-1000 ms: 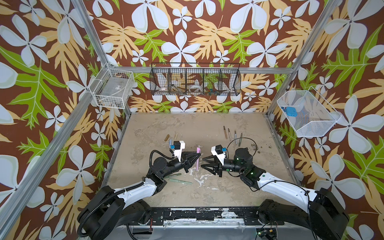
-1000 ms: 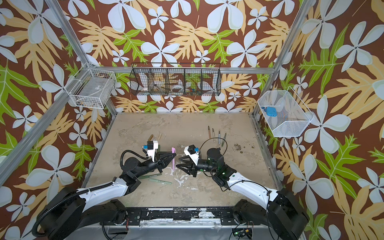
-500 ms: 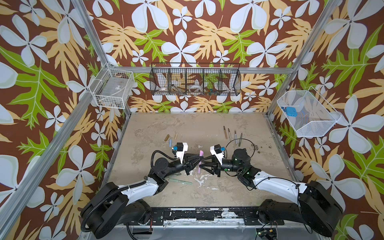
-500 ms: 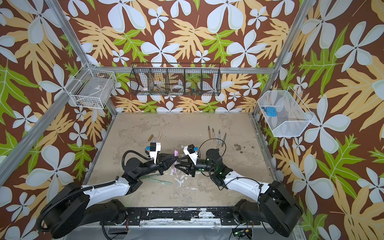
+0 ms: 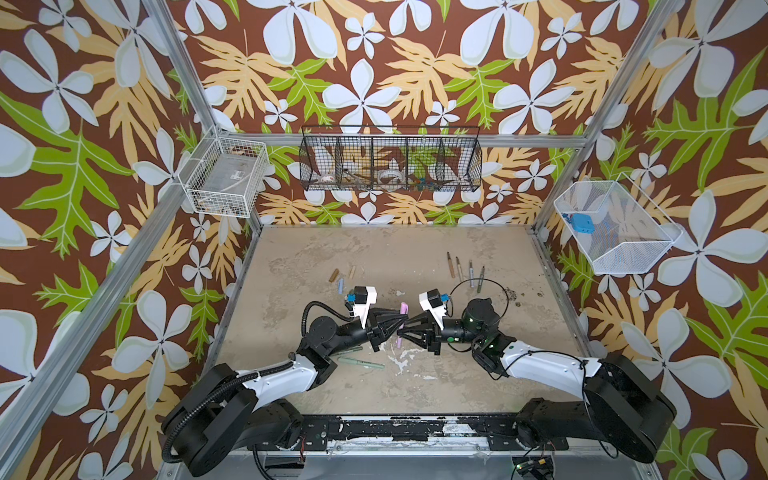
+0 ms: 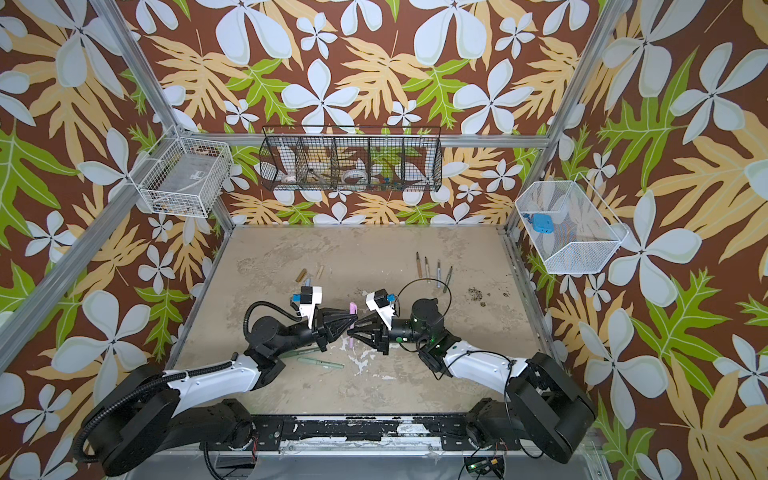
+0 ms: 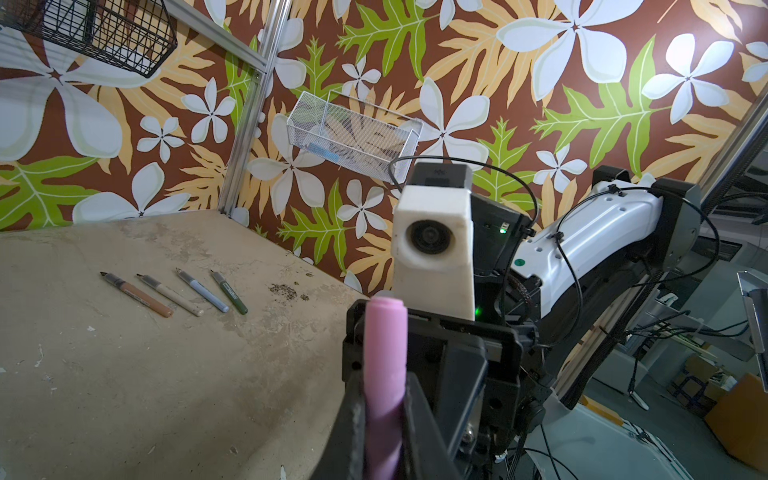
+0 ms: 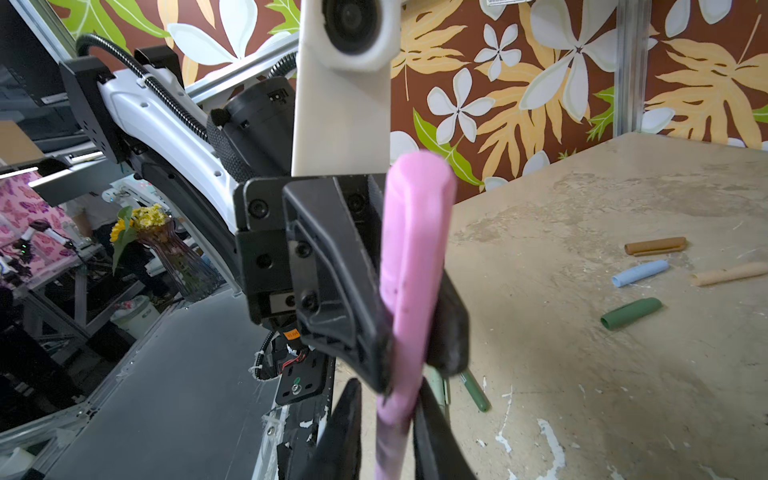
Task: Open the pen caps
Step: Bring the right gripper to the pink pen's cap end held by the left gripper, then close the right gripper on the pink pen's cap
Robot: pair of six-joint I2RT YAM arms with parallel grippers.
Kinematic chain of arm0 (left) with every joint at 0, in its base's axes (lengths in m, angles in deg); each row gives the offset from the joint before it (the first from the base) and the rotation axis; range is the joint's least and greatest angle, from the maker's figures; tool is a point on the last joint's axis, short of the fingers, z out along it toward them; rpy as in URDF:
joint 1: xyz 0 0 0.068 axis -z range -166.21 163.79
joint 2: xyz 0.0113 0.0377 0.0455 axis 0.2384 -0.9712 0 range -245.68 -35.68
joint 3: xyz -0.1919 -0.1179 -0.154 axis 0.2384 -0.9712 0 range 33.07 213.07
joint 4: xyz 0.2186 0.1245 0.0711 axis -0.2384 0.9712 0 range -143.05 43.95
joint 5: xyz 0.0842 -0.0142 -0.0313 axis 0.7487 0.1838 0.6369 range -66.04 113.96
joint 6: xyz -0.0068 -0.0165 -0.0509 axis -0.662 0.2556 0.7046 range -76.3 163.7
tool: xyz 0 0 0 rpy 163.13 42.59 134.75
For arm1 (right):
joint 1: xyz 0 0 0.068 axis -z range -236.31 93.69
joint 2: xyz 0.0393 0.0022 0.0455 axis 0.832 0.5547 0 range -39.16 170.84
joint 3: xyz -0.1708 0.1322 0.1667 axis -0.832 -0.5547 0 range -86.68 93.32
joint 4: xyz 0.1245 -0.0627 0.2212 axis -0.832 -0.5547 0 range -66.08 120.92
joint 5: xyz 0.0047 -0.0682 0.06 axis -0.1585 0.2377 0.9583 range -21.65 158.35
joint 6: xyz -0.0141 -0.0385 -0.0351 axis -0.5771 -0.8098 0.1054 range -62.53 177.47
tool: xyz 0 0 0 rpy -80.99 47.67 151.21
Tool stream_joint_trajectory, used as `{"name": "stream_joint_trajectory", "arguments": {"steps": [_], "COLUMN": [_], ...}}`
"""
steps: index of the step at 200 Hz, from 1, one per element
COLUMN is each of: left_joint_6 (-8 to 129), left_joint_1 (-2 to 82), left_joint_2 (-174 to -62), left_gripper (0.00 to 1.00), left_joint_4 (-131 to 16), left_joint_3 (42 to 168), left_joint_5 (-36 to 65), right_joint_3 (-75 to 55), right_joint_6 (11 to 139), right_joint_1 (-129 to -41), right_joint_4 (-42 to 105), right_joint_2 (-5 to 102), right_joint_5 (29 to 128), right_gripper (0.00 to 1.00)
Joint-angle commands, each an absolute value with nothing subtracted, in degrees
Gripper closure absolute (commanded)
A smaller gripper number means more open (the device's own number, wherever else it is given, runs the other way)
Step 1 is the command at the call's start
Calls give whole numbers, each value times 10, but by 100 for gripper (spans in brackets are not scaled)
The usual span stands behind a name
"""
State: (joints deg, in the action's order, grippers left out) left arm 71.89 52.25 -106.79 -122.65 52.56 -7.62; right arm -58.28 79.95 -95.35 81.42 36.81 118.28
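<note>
From my console, the pink pen (image 5: pixel 403 309) is my reference: it stands roughly upright, lifted off the table (image 5: pixel 415 249), with both arms converging on it. The left gripper (image 5: pixel 395 323) reaches it from the left and is clamped on its middle; in the left wrist view both fingers (image 7: pixel 351 428) press against its sides, and the blunt pink end sticks up above them. The right gripper (image 5: pixel 409 329) meets the pink pen from the right, nearly tip to tip with the left gripper. In the right wrist view its fingers (image 8: pixel 432 436) flank the pink pen's lower end, just under the left gripper's hold. One lies against the plastic and a sliver of gap shows beside the other, so I cannot tell whether it is pinching. I also cannot make out where the pink pen's cap ends and its body begins. Behind and left of the pink pen, loose on the table, lie the brown cap (image 5: pixel 334 275), the beige cap (image 5: pixel 352 272) and the light blue cap (image 5: pixel 340 286); the right wrist view shows a dark green cap (image 8: pixel 631 312) beside them. Behind and right of the pink pen, four uncapped pens lie in a row with dark tips toward the back wall: brown pen (image 5: pixel 451 266), beige pen (image 5: pixel 459 269), light blue pen (image 5: pixel 471 275), dark green pen (image 5: pixel 481 280). In front and left of the pink pen, two light green pens (image 5: pixel 360 364) lie partly under the left arm.
</note>
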Motion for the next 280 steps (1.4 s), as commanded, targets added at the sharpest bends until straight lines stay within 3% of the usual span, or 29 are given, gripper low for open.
{"name": "stream_joint_trajectory", "arguments": {"steps": [1, 67, 83, 94, 108, 146, 234, 254, 280], "left_joint_6": [716, 721, 722, 721, 714, 693, 689, 688, 688], "left_joint_1": [526, 527, 527, 527, 527, 526, 527, 527, 527], "left_joint_2": [-1073, -1070, -1066, -1060, -1050, -1016, -1030, -1035, -1038], "left_gripper": [100, 100, 90, 76, 66, 59, 59, 64, 77], "left_joint_4": [-1257, -1266, -1266, -1263, -1254, -1217, -1193, -1192, -1192], "left_joint_3": [526, 524, 521, 519, 518, 515, 530, 533, 534], "left_joint_5": [-78, -75, -69, -63, -59, -36, -51, -63, -65], "right_joint_3": [-585, -586, -584, -578, -569, -551, -548, -545, -543], "right_joint_6": [824, 831, 818, 803, 785, 753, 750, 753, 754], "right_joint_1": [-955, -955, -955, -955, -955, -955, -956, -956, -956], "right_joint_4": [867, 884, 861, 834, 803, 751, 755, 754, 754], "right_joint_2": [376, 391, 386, 382, 381, 384, 390, 394, 396], "right_joint_5": [1210, 1205, 1193, 1183, 1180, 1187, 1220, 1226, 1228], "right_gripper": [79, 91, 100, 100, 100, 100, 100, 100, 100]}}
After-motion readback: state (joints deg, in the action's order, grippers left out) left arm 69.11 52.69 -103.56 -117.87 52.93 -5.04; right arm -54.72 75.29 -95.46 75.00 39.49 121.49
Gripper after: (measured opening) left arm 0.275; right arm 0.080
